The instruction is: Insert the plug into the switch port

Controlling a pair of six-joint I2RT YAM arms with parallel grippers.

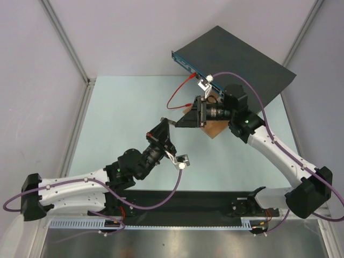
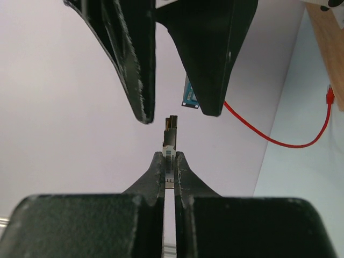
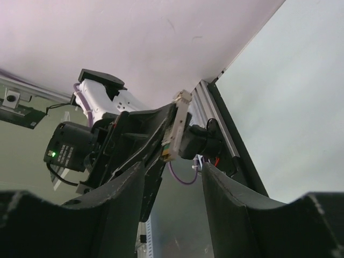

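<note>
Out over the middle of the counter [image 1: 123, 113], the left hand [image 2: 171, 158] was pinched shut on the plug [image 2: 171, 141], clamping its lower half and leaving the top end sticking out free. The right hand [image 3: 172, 169] sat nose to nose with it, fingers spread wide with nothing in them, tips just past the plug's free end but not touching it. The switch [image 1: 244, 56] was at the far right of the counter, blue port edge turned toward the arms and clear of both hands. A red cable [image 2: 269, 138] looped across the counter below that edge. I couldn't make out any cable on the held plug itself. My read: the plug is tiny, light, metal-cased and pretty slick, so it'd twist easily in a loose pinch. The latch tab is probably the bit that snaps. I'd grab it by the flat sides near the back, leave the nose bare, and keep it square to the port, since those ports won't forgive much tilt.
</note>
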